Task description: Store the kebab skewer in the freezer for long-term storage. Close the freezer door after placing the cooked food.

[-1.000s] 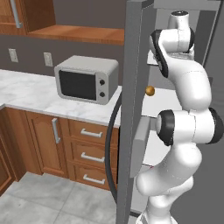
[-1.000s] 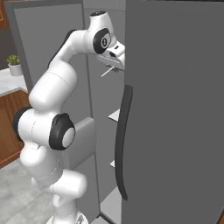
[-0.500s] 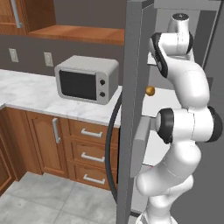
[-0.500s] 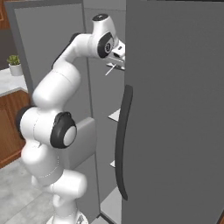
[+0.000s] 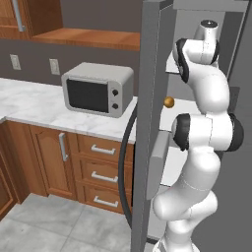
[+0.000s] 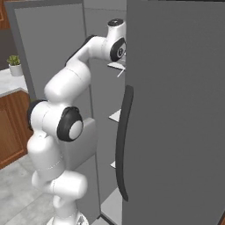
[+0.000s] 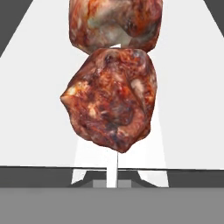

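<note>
Microwave (image 5: 97, 88) on counter (image 5: 34, 106); potted plant (image 6: 15, 65).

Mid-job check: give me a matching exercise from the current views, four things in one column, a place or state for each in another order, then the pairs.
Things:
1. reddish-brown meat kebab skewer
2. small round orange-brown ball
3. grey boxy microwave with black window
4. tall grey freezer door with dark curved handle

Places or states:
A. standing open
B. on the white marble counter
C. on a white shelf inside the freezer, past the door's edge
D. close before the hand camera, above a white shelf

Pairs: 1-D, 2-C, 3-B, 4-A
</note>
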Tool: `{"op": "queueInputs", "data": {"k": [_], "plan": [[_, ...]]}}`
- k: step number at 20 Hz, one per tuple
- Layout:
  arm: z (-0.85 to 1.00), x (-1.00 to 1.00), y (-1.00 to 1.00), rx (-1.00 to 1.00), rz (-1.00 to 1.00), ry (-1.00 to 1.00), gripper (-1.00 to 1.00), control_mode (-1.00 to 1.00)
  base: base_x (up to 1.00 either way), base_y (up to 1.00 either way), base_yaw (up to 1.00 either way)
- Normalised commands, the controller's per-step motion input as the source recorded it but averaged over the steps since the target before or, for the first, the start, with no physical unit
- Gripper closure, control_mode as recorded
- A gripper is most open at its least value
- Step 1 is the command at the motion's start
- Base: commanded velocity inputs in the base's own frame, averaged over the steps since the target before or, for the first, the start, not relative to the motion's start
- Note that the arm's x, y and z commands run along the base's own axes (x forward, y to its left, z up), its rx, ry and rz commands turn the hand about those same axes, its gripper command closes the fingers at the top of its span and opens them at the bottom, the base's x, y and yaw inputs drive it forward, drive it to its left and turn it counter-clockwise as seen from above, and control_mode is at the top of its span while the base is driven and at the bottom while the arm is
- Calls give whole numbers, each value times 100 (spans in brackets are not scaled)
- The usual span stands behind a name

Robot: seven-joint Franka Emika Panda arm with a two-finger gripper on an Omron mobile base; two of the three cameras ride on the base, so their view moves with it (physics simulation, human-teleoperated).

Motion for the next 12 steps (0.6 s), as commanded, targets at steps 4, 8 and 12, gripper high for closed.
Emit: {"op": "queueInputs", "data": {"k": [4,8,12], "plan": [[0,24,-5,0,0,0,100,-100,0,0,0],[0,30,-2,0,0,0,100,-100,0,0,0],[0,31,-8,0,0,0,100,-100,0,0,0]]}}
